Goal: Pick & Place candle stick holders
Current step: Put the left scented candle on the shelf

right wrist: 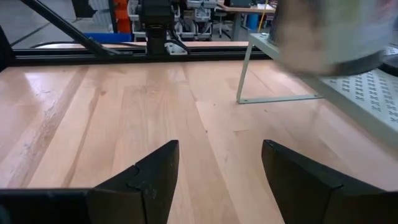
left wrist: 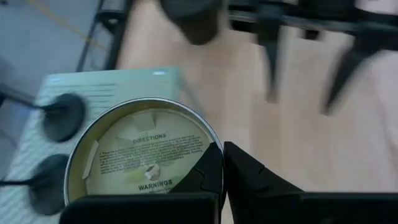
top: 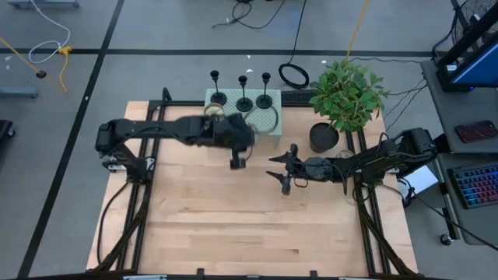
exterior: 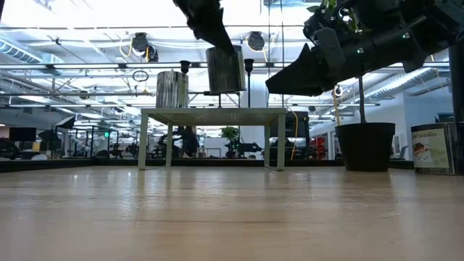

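Observation:
Three black candle stick holders (top: 243,101) stand on their round bases in a row along the far side of a small pale green stand (top: 222,99). My left gripper (left wrist: 222,154) is shut on a metal can (left wrist: 143,155) whose round printed label faces the wrist camera. It holds the can above the stand's near right part (exterior: 225,69). A second can (exterior: 172,88) stands on the stand's left part. My right gripper (right wrist: 221,180) hovers open over the bare table in front of the stand's right end, holding nothing. My left gripper pinches the can's side wall at its rim (left wrist: 216,144), with one finger (left wrist: 202,177) inside the round and the other (left wrist: 255,180) outside. The fingers slant down from the table's left. The can hangs below them, slightly tilted, its bottom (exterior: 226,90) clear of the stand's top.
A large black pot with a green plant (top: 324,136) stands at the table's far right, close to my right arm. In the low view a printed can (exterior: 435,148) shows right of the pot. The near half of the wooden table (top: 249,225) is free.

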Available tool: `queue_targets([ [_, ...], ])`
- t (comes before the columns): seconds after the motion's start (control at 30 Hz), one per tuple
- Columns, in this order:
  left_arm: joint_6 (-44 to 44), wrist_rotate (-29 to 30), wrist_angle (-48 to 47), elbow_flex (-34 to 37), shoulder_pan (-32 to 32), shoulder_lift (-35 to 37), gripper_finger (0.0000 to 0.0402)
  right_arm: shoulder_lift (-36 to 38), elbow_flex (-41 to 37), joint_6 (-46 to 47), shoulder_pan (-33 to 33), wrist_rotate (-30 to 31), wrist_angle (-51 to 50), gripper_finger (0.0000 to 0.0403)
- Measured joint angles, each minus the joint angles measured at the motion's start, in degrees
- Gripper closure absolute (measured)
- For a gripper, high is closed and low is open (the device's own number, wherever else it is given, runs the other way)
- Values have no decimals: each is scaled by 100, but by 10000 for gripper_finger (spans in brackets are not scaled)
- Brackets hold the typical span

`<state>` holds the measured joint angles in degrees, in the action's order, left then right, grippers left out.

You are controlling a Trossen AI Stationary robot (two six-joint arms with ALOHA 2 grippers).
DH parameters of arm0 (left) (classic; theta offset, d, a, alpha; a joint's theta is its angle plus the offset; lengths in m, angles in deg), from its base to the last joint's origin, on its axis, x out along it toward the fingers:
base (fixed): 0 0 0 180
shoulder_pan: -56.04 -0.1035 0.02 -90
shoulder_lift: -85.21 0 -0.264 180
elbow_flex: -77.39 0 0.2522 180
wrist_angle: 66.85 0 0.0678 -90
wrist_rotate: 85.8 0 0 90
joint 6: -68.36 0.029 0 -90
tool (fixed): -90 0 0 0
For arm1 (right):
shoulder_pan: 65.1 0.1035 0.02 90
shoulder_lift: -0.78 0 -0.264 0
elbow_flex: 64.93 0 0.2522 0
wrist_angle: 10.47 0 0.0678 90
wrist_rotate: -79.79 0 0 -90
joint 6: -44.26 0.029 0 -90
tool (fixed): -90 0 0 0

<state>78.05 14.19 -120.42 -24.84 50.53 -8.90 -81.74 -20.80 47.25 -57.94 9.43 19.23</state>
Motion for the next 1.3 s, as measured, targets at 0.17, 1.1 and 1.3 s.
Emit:
queue_targets([
  [0.17, -145, -127, -4, -17, -728, 4, 395, 0, 0, 0, 0, -2, -1, 181],
  [1.1, -219, -1366, 251, -15, -1702, -293, 358, 0, 0, 0, 0, -9, -1, 181],
  [1.3, -89, -1448, 311, -15, -1700, -293, 346, 0, 0, 0, 0, -9, -6, 181],
])
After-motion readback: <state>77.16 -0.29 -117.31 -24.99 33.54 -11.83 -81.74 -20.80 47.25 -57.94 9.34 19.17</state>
